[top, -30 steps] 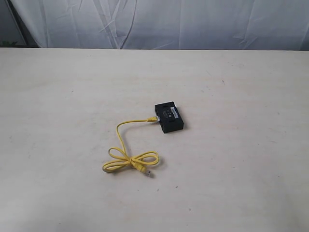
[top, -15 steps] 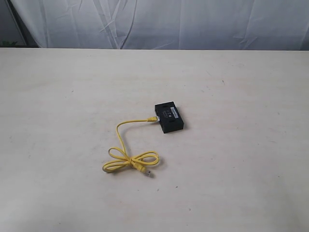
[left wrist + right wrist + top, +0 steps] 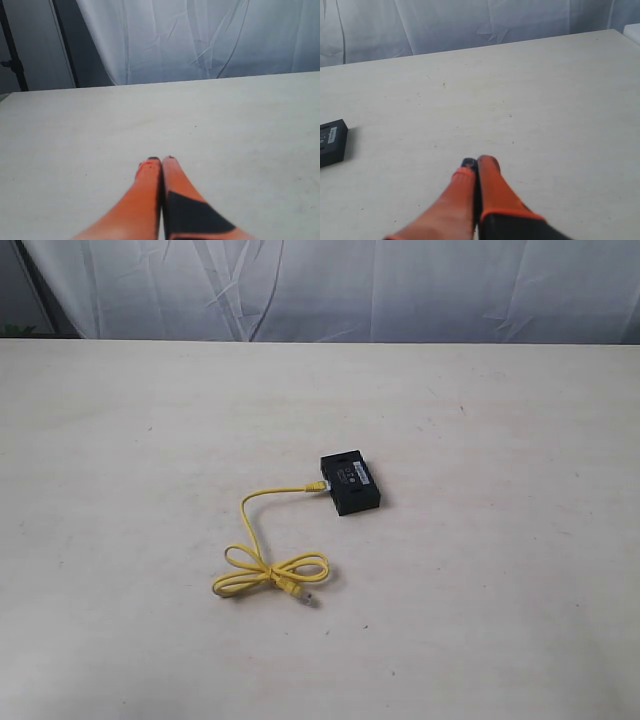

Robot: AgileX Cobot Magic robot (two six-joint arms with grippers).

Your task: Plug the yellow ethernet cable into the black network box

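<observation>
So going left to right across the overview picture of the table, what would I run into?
Knotted loops of the yellow ethernet cable → its free plug → the plug at the box → the black network box. All lie on the table.

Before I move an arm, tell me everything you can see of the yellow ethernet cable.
The yellow ethernet cable is a thin, bright yellow cord lying flat on the table. One end, with its yellow boot, sits against the left side of the black network box; whether it is seated, I cannot tell. From there it curves down into a loose bow-like knot, where the other plug lies free. Nothing grips it.
</observation>
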